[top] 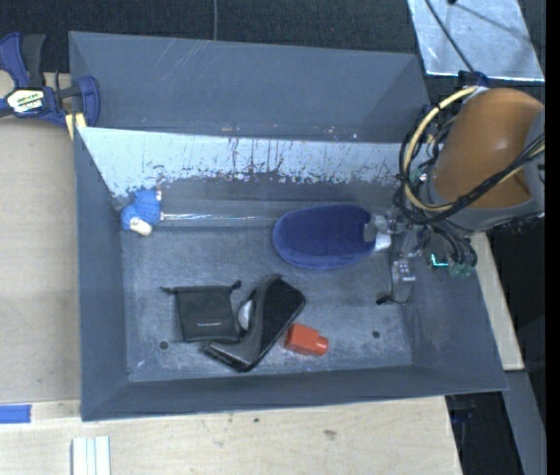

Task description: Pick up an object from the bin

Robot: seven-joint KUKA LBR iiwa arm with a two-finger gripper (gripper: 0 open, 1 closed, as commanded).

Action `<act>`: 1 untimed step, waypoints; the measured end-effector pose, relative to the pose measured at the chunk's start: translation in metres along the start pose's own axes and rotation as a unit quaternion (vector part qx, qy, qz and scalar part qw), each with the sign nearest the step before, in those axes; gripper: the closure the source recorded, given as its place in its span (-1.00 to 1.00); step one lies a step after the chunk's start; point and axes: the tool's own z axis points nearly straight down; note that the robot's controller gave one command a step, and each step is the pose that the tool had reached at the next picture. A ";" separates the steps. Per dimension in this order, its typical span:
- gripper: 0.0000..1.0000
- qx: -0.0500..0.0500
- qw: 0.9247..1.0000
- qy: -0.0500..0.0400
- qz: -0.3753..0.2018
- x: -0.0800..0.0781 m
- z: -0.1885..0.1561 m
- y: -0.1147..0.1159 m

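at the right end of the bin [260,87] floor, the gripper [397,287] hangs low over bare grey metal, under the arm's orange cover [488,146] and its looped cables [420,156]. whether the gripper is spread or pressed together i cannot tell — its tip is small and dark against the floor. nearest thing: a blue oval pad [320,236], lying toward the back of the floor, its right end just beside the gripper, on the left of it. front of the floor, well left of the gripper — a small orange-red block [308,341] just beside a black curved case [270,320], which lies against a flat black square wallet [204,313]. back-left corner: a little blue and white toy [141,211], well apart from the rest.
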 end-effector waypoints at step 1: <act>-1.00 -0.001 0.993 -0.002 -0.122 -0.022 0.034 0.085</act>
